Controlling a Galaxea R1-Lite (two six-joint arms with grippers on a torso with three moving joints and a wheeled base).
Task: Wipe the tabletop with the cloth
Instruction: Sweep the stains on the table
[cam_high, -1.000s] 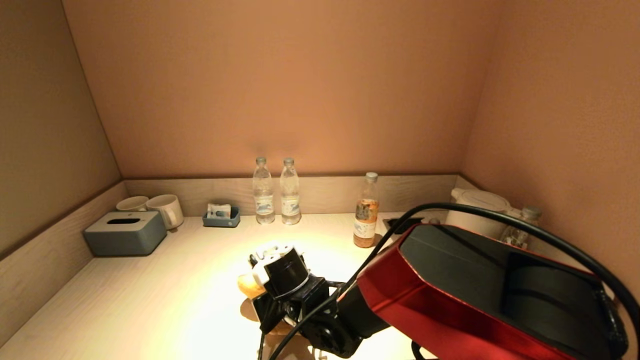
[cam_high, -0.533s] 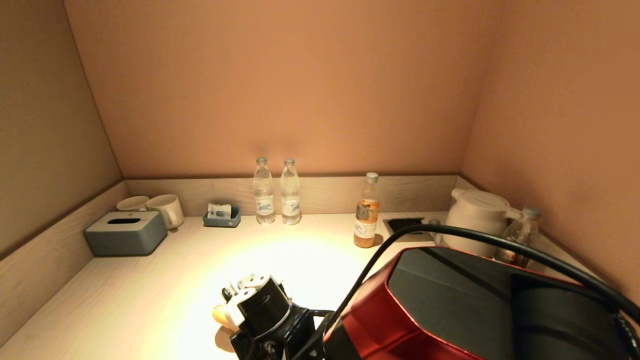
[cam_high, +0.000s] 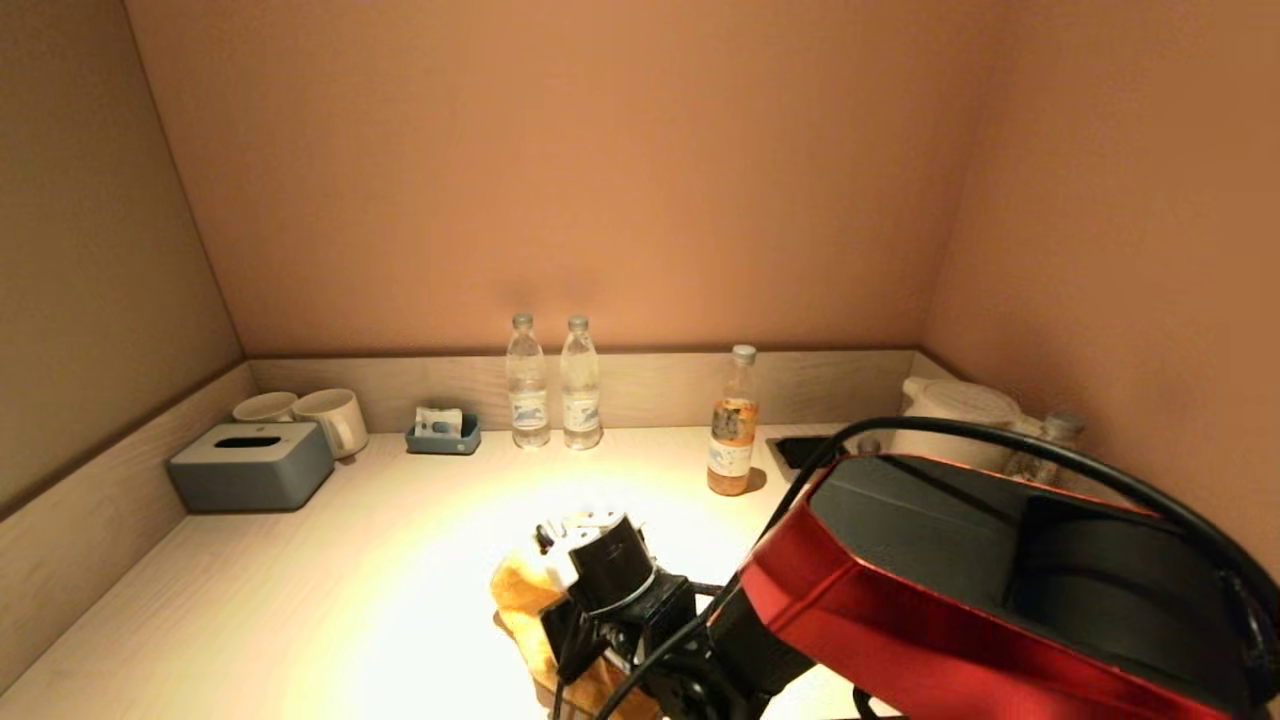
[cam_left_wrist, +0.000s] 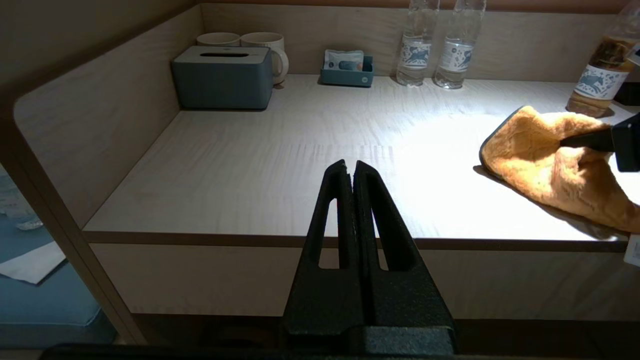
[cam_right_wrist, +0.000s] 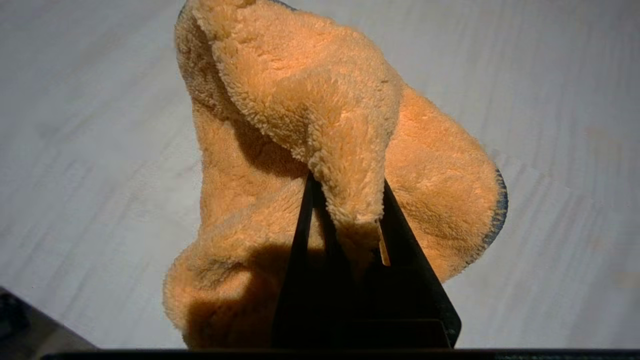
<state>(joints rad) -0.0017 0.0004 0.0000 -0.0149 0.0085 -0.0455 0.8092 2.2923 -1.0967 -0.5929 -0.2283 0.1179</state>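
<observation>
Wiping is the step in hand, as we judge it: our right gripper has its fingers pinched on a fold of the orange cloth, and the rest of the cloth lies bunched on the pale tabletop, near its front edge and a little right of the middle. In the head view the right arm reaches in from the right, with the cloth bunched beneath the wrist inside the bright pool of light. Our left gripper hangs parked off the front edge of the counter, its fingers pressed together on nothing. The next move, we think, calls for steady downward pressure and a stroke across ground not yet covered, probably the broad bare stretch to the left, while keeping the fold from slipping out of the pinch. Care will be needed near the back, where the upright things could be knocked over. Counting what stands along the walls, we find two clear water bottles side by side, one amber drink bottle, one more bottle half hidden in the right corner, two white mugs, one grey tissue box, one small blue tray and one white kettle.
</observation>
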